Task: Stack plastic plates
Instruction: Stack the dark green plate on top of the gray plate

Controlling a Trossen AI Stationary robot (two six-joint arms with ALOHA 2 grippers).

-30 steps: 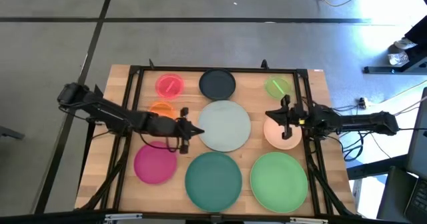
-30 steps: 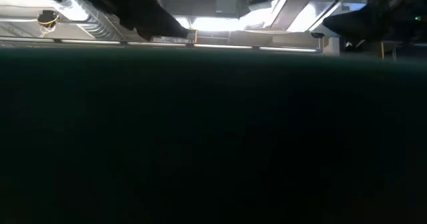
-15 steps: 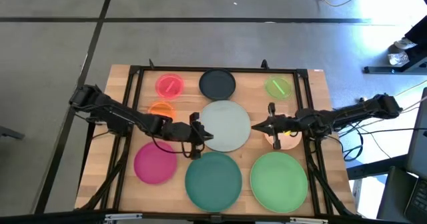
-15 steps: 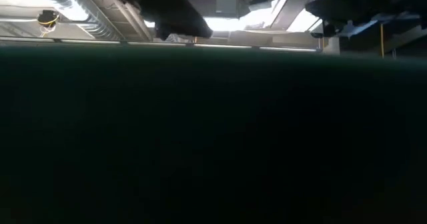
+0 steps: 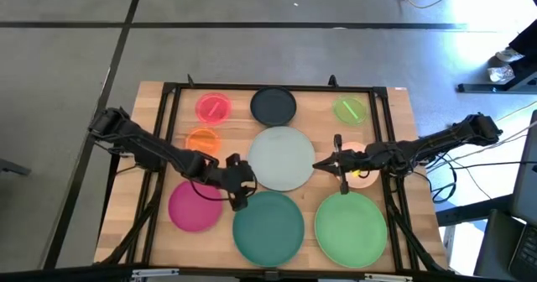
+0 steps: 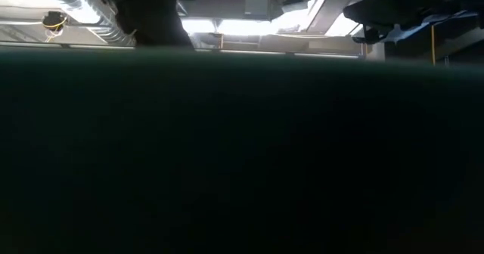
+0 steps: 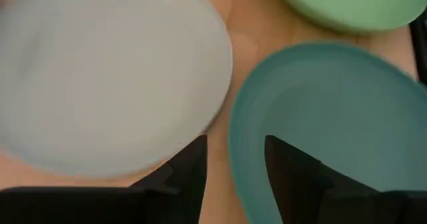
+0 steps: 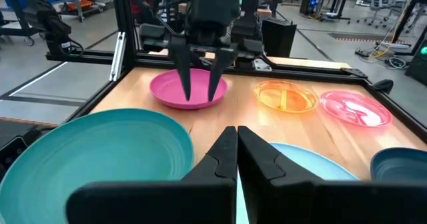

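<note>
Several round plastic plates lie flat on the wooden table. Far row: small red (image 5: 213, 107), black (image 5: 273, 105), small green (image 5: 350, 109). Middle: small orange (image 5: 202, 138), large pale grey (image 5: 283, 158), peach (image 5: 362, 173), partly under my right arm. Near row: magenta (image 5: 195, 206), large teal (image 5: 268, 226), large green (image 5: 351, 227). My left gripper (image 5: 237, 200) (image 7: 233, 164) is open and points down, with one finger on each side of the teal plate's far-left rim (image 7: 233, 127). My right gripper (image 5: 323, 164) (image 8: 235, 141) is shut, over the grey plate's right edge.
A black metal frame (image 5: 168, 91) runs round the table top. The low view is almost wholly blocked by a dark plate rim right in front of the camera. Bare wood shows between the grey, teal and magenta plates.
My left gripper has gone from the grey plate's left edge toward the table's near edge, to the teal plate's far-left rim, and has opened. My right gripper has swung from above the peach plate toward the table's left, to the grey plate's right edge. No plate has moved.
</note>
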